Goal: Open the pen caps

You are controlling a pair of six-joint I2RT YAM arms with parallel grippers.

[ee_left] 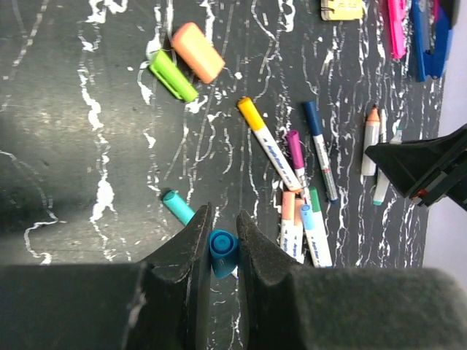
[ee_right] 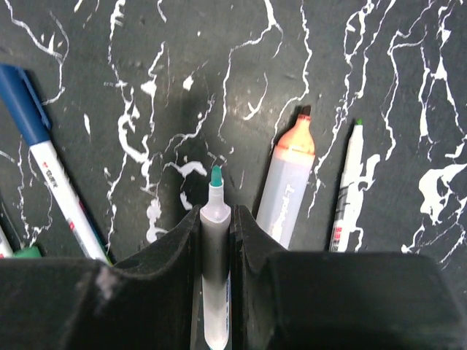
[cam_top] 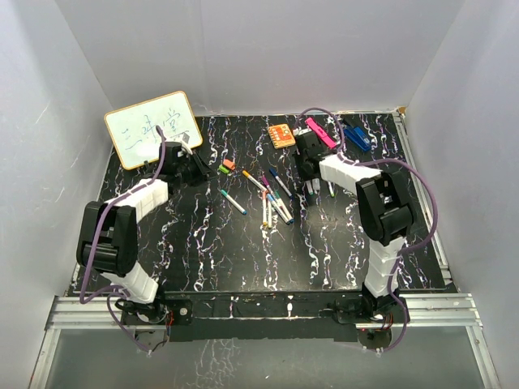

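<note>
Cap (ee_left: 222, 254) sits in left pincer (ee_left: 224, 221), pen (ee_right: 216, 244) in right pincer (ee_right: 216, 214).

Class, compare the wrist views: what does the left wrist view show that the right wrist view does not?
Left wrist only: the left gripper shut on a blue cap, plus a loose orange cap and green cap. Right wrist only: the right gripper clamping an uncapped teal-tipped pen. Both: the orange-tipped pen lying on the marbled table.
</note>
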